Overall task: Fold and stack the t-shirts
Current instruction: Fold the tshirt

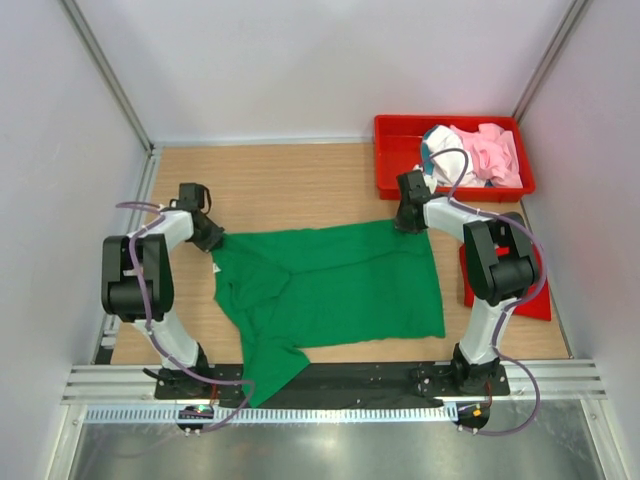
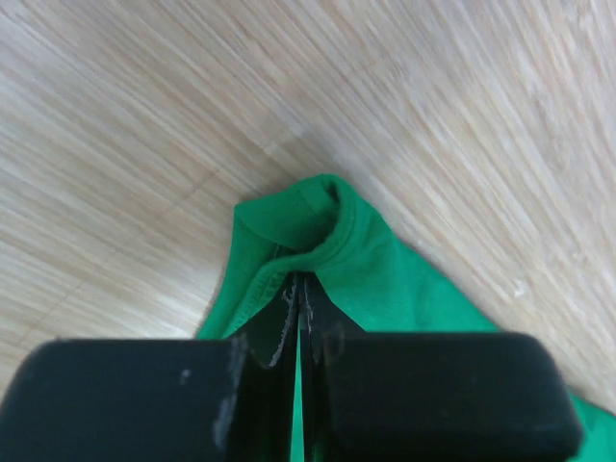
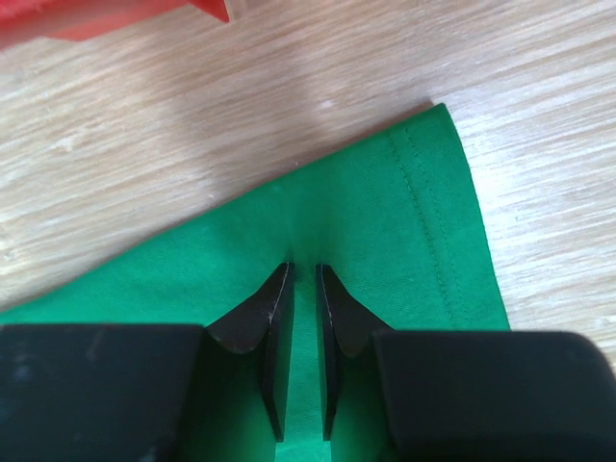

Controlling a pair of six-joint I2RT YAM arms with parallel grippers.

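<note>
A bright green t-shirt point(image 1: 340, 280) lies spread on the wooden table, its far edge pulled taut between both grippers. My left gripper point(image 1: 208, 237) is shut on its far left corner; in the left wrist view the jaws point(image 2: 300, 281) pinch a rolled hem of the green cloth point(image 2: 385, 269). My right gripper point(image 1: 408, 218) is at the far right corner; in the right wrist view its narrow jaws point(image 3: 304, 269) hold a puckered fold of the green cloth point(image 3: 404, 221). Pink point(image 1: 490, 150) and white point(image 1: 440, 140) shirts lie bunched in the tray. A flat red shirt point(image 1: 520, 300) lies beside the right arm.
The red plastic tray point(image 1: 400, 140) stands at the back right, just behind my right gripper; its corner shows in the right wrist view point(image 3: 96, 14). Pale walls close in the table on three sides. A sleeve of the green shirt hangs over the near edge point(image 1: 265, 380).
</note>
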